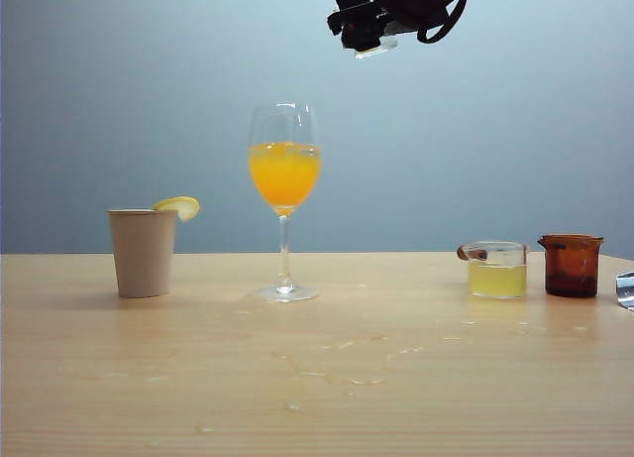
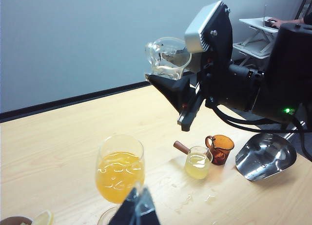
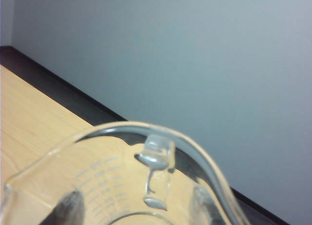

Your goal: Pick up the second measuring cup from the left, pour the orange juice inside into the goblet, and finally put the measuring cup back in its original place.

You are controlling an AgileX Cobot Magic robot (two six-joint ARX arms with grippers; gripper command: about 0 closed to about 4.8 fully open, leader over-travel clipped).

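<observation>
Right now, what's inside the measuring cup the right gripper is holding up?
The measuring cup, held in the right gripper, looks empty; only droplets cling to its glass. The orange juice is in the goblet. The cup's very bottom is hidden by the gripper.

right end effector (image 2: 168,76) holding empty measuring cup (image 2: 167,56)

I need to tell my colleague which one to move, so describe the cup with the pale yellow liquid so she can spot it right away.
Start at the wooden table and look right of the tall goblet of orange juice. Two short vessels stand side by side there; take the left one, the clear cup. Unlike the amber-brown glass cup beside it, it holds pale yellow-green liquid and has a brown handle stub.
</observation>
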